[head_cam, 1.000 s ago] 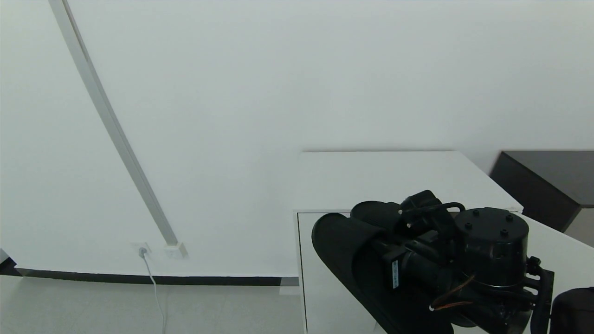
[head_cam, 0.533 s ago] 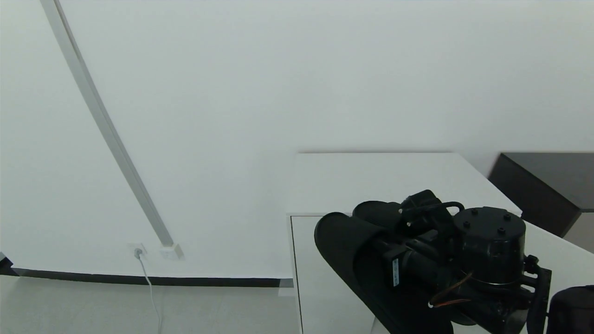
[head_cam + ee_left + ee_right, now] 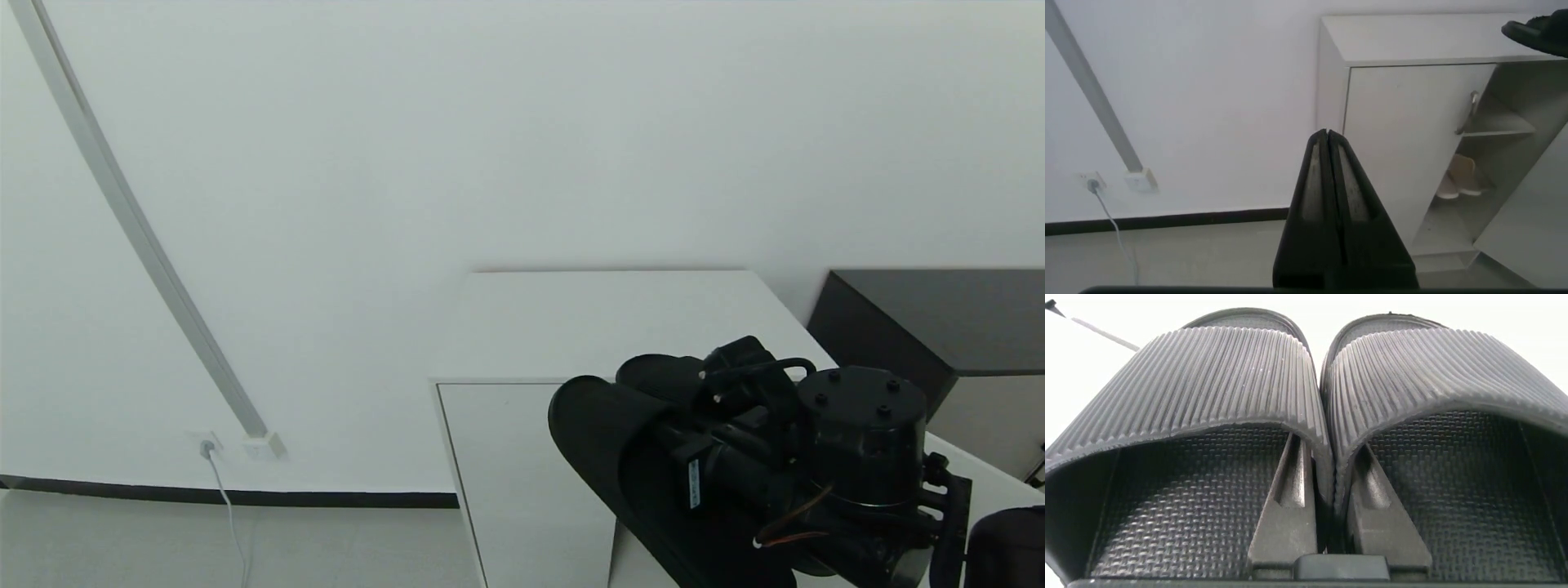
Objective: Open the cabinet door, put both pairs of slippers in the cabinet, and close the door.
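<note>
My right gripper [image 3: 1329, 498] is shut on a pair of black ribbed slippers [image 3: 1233, 384], one finger inside each, pinching their adjoining sides together. In the head view the black slippers [image 3: 600, 429] hang ahead of the right gripper [image 3: 682, 449], in front of the white cabinet [image 3: 604, 318]. The cabinet's [image 3: 1413, 37] left door [image 3: 1413, 139] with its metal handle [image 3: 1468, 110] is closed. Its right side stands open, with a light-coloured pair of slippers [image 3: 1458, 175] on a shelf. My left gripper [image 3: 1327, 163] is shut on nothing, low and left of the cabinet.
A dark piece of furniture [image 3: 939, 318] stands right of the cabinet. A wall socket with a white cable [image 3: 208, 447] and a slanted grey strip [image 3: 131, 229] are on the wall to the left. Bare floor [image 3: 1184, 253] lies left of the cabinet.
The whole head picture has shifted: cabinet, socket and wall strip slid leftward, so the camera moved. The right gripper keeps the black slippers in the same hold.
</note>
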### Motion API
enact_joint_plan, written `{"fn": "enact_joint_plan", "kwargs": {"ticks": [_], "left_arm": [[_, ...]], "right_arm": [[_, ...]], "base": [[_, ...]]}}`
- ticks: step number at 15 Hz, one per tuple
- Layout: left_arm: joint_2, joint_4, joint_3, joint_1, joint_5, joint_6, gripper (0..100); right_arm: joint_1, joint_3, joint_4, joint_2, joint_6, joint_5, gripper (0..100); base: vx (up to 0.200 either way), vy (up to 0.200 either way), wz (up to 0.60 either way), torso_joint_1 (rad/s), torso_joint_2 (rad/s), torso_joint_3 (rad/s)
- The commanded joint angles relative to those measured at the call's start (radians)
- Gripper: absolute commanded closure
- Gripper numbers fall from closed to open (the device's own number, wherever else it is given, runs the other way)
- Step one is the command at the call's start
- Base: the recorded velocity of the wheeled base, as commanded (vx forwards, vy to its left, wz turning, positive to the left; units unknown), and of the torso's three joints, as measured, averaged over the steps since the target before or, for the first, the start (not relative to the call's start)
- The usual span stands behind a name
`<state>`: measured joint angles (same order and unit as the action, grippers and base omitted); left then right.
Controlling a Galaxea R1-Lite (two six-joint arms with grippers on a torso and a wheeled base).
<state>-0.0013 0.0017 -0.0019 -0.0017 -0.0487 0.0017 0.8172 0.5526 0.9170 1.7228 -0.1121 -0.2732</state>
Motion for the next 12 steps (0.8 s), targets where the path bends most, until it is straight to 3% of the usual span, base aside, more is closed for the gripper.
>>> {"fn": "enact_joint_plan", "kwargs": {"ticks": [1,10,12], "left_arm": [[0.001,0.0,-0.001,0.0,0.0,0.0,100],[0.001,0.0,0.0,0.0,0.0,-0.002,100],[0.001,0.0,0.0,0.0,0.0,-0.002,100]], "right_arm": [[0.003,-0.002,0.0,0.003,0.0,0.0,100],[0.007,-0.006,0.0,0.003,0.0,0.0,100],[0.007,-0.008,0.005,0.0,0.0,0.0,100]], "base": [[0.0,-0.2,0.0,0.002,0.0,0.007],[0.0,-0.2,0.0,0.003,0.0,0.004],[0.0,0.0,0.0,0.0,0.0,0.0]]}}
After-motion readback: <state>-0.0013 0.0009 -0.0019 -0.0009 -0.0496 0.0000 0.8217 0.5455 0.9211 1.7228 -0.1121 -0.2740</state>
